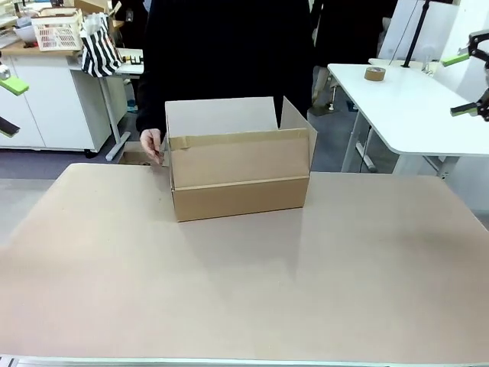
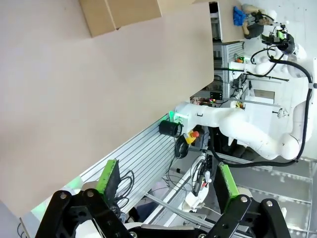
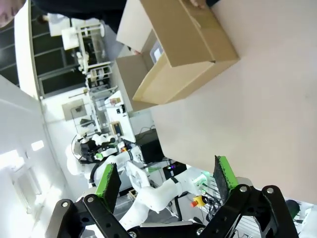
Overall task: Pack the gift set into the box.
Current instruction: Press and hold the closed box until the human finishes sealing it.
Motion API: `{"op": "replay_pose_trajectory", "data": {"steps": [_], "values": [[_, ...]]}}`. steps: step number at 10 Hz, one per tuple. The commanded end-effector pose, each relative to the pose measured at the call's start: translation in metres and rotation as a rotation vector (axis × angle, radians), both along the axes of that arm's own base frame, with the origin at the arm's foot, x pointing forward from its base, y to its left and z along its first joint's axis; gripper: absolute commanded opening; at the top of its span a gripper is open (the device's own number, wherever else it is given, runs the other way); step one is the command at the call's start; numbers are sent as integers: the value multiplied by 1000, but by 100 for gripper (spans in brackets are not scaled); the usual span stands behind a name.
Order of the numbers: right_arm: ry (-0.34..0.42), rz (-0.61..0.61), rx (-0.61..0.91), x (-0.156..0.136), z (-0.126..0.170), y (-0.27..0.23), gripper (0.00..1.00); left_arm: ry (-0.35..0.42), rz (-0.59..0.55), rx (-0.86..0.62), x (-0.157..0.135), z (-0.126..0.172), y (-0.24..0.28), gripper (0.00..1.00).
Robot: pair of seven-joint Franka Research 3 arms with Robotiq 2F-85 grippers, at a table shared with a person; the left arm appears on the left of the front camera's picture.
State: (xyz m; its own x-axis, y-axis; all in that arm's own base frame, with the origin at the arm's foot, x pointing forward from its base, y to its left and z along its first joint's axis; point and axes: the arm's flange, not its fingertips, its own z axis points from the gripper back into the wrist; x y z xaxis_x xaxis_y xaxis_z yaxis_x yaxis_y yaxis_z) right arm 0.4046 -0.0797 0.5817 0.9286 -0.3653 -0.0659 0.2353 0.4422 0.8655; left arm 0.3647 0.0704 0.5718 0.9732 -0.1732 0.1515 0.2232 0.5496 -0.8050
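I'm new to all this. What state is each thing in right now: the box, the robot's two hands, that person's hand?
Box: upright on the table, top flaps open.
Left hand: open, empty.
Right hand: open, empty.
Person's hand: touching the box's left end.
Tape roll: lying flat on the side table.

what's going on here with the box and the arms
A person stands at the far side of the table with one hand at the left end of the box, whose top flaps are open. The left gripper and right gripper are raised at the sides, away from the box, both open and holding nothing.
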Motion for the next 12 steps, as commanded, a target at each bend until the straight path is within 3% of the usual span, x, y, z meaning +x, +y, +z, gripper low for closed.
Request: {"op": "replay_pose_trajectory", "data": {"steps": [1, 12], "values": [[26, 2, -6, -3, 0, -5, 100, 4, 9, 7, 0, -5, 2, 100], [26, 2, -6, -3, 0, -5, 100, 4, 9, 7, 0, -5, 2, 100]]}}
